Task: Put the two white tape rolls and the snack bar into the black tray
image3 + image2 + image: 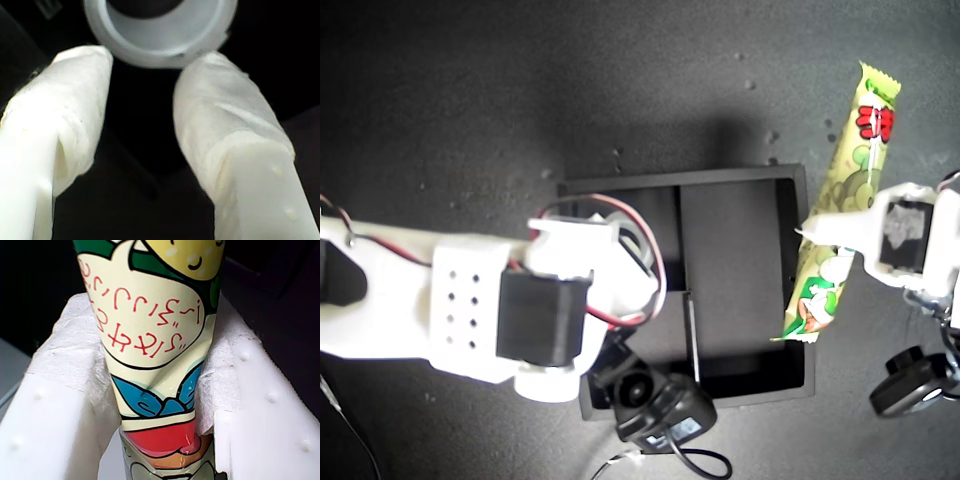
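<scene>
My first gripper (160, 405) is clamped on the long green-and-white snack bar (840, 215) with red characters, its white padded fingers (75, 370) pinching the wrapper across its middle. In the exterior view the bar hangs over the right wall of the square black plastic tray (740, 195), its lower crimped end just past the rim.

My second gripper (142, 90) has its jaws parted, with a white tape roll (160, 30) just beyond the fingertips and nothing held. I cannot find the other roll.

To seat the bar well, I judge it should be turned parallel to the long compartment, carried leftward in the exterior view until clear of the wall, lowered flat, then released.
</scene>
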Robot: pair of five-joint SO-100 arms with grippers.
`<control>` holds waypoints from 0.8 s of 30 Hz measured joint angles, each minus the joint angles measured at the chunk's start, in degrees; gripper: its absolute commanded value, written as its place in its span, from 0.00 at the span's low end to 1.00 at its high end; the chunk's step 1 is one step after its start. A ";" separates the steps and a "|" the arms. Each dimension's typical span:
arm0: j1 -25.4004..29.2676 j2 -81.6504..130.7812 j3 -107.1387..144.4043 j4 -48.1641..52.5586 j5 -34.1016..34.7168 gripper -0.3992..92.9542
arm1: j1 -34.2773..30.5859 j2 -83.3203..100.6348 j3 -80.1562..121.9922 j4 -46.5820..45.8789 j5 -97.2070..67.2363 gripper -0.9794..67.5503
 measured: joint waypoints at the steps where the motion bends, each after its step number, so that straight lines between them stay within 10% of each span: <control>1: 0.00 0.00 0.09 0.00 -0.26 0.16 | 0.00 -1.23 -0.35 0.00 0.00 0.01; 9: -0.53 5.45 6.86 0.00 -0.62 0.15 | -3.25 -16.79 -14.94 3.78 0.00 0.01; 13: -2.37 20.92 17.67 0.00 -3.25 0.14 | -5.19 -19.78 -18.19 5.10 0.00 0.38; 16: -0.53 36.21 29.88 0.00 -8.53 0.15 | -6.86 -20.04 -18.19 6.86 0.00 0.45; 24: 17.23 66.36 74.71 -23.99 -23.82 0.13 | -7.82 -20.04 -21.36 12.39 0.00 0.31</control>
